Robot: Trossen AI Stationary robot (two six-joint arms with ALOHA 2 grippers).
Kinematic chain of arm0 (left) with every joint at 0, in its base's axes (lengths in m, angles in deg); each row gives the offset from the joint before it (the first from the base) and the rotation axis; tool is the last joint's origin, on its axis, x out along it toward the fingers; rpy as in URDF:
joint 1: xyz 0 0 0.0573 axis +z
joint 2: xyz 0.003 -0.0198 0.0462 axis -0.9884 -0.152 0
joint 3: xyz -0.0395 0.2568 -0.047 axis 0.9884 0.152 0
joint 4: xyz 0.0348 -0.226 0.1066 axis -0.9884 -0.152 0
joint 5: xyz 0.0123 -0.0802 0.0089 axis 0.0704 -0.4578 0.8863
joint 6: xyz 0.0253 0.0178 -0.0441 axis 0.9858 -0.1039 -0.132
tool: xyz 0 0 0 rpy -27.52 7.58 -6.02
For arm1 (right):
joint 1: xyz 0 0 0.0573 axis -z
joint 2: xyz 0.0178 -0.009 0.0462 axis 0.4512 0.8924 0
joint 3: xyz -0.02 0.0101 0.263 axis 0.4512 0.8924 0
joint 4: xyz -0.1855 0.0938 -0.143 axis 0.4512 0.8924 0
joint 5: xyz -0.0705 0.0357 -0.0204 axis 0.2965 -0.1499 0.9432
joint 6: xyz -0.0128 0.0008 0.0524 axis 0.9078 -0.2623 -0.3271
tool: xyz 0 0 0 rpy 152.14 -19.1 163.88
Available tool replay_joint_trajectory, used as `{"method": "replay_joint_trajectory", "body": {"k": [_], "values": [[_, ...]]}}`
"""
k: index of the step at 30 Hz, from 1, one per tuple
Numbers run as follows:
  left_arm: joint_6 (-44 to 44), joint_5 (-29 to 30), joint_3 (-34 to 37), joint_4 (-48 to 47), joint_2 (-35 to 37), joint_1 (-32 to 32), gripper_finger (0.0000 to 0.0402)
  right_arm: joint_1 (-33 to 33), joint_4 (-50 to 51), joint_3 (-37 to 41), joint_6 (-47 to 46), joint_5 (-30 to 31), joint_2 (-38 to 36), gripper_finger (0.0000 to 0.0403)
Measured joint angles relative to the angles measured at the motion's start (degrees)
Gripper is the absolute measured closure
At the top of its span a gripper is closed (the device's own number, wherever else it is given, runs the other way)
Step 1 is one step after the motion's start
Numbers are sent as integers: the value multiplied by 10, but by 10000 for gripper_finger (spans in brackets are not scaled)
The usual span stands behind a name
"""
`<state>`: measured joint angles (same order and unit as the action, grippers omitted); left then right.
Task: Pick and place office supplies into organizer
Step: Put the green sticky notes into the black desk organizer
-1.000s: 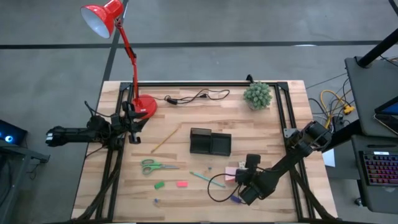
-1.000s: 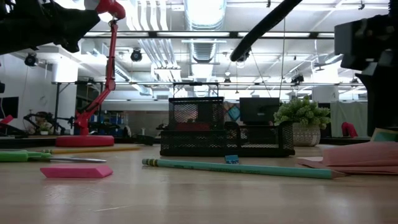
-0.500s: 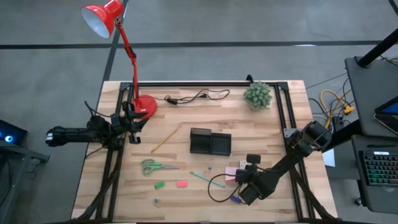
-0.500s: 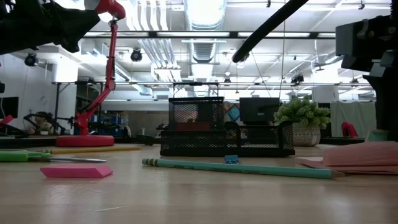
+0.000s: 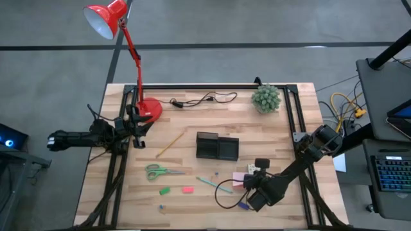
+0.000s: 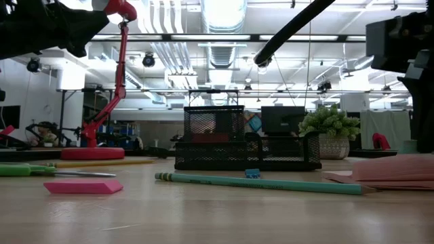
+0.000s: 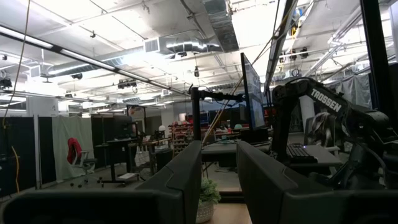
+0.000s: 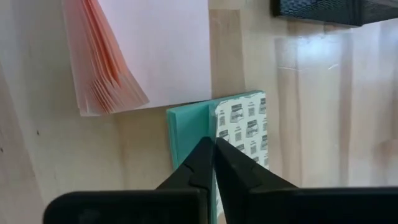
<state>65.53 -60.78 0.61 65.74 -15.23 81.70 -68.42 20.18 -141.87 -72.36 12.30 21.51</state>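
Barely shifted since before; right gripper (image 8: 213, 163) hovering fingers-together over green-white cube (image 8: 239, 134) beside pink sticky-note pad (image 8: 149, 50); pick step; next, open and descend.

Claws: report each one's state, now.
Left claw: open, holding nothing.
Right claw: closed, tips at the teal-and-white paper cube; no grip on it visible.

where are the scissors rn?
High view: the green-handled scissors lie flat on the table's left half, front-left of the black organizer, between the yellow pencil behind and the green piece in front.
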Motion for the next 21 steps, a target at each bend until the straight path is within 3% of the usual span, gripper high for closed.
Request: {"method": "replay_joint_trajectory", "body": {"k": [11,21], "values": [[0,0,0,0,0,0,313,0,81,-62,-12,32,-1,395],[0,0,0,0,0,0,313,12,133,-131,-10,124,-1,395]]}}
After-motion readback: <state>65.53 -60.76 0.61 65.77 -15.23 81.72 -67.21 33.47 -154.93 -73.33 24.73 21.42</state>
